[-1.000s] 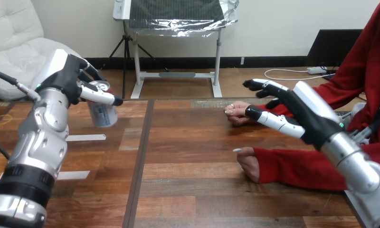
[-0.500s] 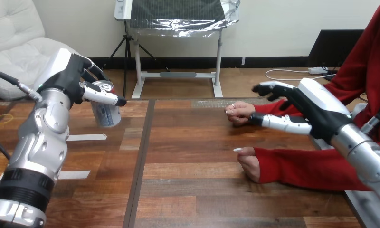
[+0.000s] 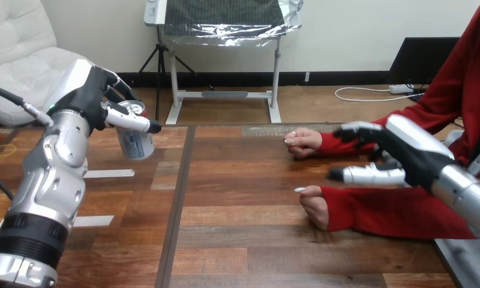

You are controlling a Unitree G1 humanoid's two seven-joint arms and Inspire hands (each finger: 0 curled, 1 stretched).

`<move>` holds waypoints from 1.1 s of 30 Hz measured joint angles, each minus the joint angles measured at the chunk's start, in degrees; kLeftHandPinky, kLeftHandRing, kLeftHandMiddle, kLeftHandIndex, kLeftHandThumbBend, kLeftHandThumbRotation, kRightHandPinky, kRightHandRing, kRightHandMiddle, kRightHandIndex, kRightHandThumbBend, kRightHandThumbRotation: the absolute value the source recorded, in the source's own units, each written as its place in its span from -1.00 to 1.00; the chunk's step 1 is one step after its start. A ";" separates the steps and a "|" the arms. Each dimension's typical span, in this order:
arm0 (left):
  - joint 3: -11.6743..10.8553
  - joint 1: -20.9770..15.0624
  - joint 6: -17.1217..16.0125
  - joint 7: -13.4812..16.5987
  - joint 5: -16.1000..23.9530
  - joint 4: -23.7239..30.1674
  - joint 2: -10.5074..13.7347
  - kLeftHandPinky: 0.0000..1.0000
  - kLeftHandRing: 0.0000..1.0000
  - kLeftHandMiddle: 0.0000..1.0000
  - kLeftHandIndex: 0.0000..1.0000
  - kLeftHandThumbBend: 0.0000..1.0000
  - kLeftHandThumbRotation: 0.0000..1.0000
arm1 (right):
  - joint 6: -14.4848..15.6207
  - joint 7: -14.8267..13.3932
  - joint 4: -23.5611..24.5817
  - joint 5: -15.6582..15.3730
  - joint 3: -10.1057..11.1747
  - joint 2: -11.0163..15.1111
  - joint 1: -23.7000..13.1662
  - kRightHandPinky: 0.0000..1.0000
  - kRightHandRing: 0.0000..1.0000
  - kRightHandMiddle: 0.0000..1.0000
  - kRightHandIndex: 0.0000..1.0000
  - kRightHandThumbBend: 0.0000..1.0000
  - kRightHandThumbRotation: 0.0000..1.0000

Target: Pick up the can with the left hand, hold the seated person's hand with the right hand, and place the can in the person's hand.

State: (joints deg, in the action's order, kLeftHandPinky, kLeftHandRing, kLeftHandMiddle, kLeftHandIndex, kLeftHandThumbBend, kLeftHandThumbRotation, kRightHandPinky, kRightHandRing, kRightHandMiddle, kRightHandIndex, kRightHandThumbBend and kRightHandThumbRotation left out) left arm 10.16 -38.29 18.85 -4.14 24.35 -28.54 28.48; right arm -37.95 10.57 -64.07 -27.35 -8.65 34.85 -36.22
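Can [image 3: 135, 144]: upper wall and part of the rim covered by the thumb and fingers of my left hand [image 3: 89, 99]; print too small to read.
My left arm [image 3: 51, 174]: cut off by the bottom edge.
My right hand [image 3: 407, 151]: palm side turned away. Its arm [image 3: 465, 189] runs off the right edge.
Sleeve [image 3: 331, 144] of the person's farther hand [image 3: 302, 141]: partly hidden behind my right hand — contact cannot be told.
The person's nearer hand [image 3: 314, 206]: fingers tucked under, palm unseen.
Table [image 3: 237, 240]: cut by the left and bottom edges.

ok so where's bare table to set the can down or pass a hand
Bare: the table between the can in the left hand and the person's farther hand and nearer hand. Crowded: at right, where the right hand hangs over the person's forearms.
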 measured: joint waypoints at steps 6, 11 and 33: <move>0.00 0.00 0.00 -0.14 0.04 0.34 0.00 -0.40 -0.27 -0.15 -0.13 0.60 -1.00 | 1.81 4.92 -1.33 1.49 -0.02 0.64 -0.03 0.38 0.69 0.75 0.75 1.00 0.11; 0.00 0.00 0.00 -0.49 0.07 0.39 0.06 -0.39 -0.27 -0.14 -0.13 0.61 -1.00 | 3.90 8.88 -1.63 2.27 -0.03 1.24 -0.03 0.42 0.72 0.79 0.78 1.00 -0.08; 0.00 0.02 0.00 -0.86 0.03 0.39 0.12 -0.40 -0.28 -0.15 -0.13 0.60 -1.00 | 9.98 15.04 -1.65 2.71 -0.17 1.74 -0.30 0.56 0.80 0.84 0.83 1.00 -0.41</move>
State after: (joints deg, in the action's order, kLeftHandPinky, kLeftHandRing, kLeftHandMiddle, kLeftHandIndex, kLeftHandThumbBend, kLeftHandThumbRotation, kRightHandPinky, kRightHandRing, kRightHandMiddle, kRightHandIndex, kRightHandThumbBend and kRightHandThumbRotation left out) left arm 10.16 -38.27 18.85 -5.00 24.38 -28.15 28.60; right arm -27.98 25.61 -65.72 -24.64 -8.82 36.60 -36.51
